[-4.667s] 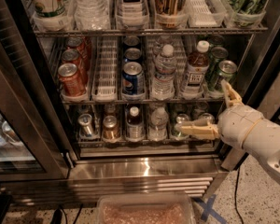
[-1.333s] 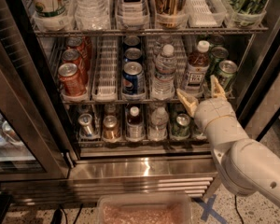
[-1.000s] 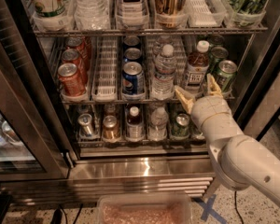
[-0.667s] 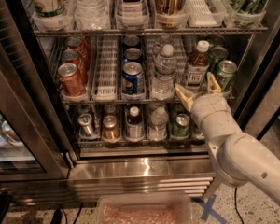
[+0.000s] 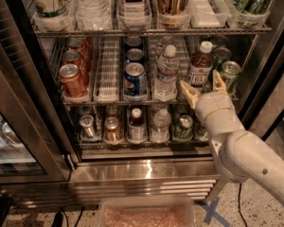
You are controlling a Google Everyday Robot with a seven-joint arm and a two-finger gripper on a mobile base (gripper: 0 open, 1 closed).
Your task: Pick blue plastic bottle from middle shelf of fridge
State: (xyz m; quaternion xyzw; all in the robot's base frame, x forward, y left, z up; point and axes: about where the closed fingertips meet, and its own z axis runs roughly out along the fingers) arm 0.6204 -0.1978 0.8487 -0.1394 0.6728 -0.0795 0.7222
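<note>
Jaws stand wide open with nothing in them, poised at the front edge of the middle shelf [image 5: 107,74] of the fridge [image 5: 146,170]. The spread looks chosen to take in the full width of the blue plastic bottle [image 5: 199,65]. That bottle stands upright just beyond the jaws, about in line with the gap between them, its white cap and brown drink rising above the fingertips [image 5: 189,92]; whether either tip touches its label I cannot tell. One fingertip sits toward the bottle's left, near the water bottle [image 5: 167,70] in the next lane, the other toward its right, just in front of the green cans [image 5: 230,74]. Neighbours crowd both sides, so I judge the approach comes straight in from the front, along the lane, where there is room. Farther left of the jaws stand the Pepsi can [image 5: 134,78] and the red cans [image 5: 72,79], well apart from them. Behind the jaws the pale arm [image 5: 248,157] slopes down and to the right, out of the fridge. The grasp seems not yet made; closing on the bottle's body is the step ahead.
</note>
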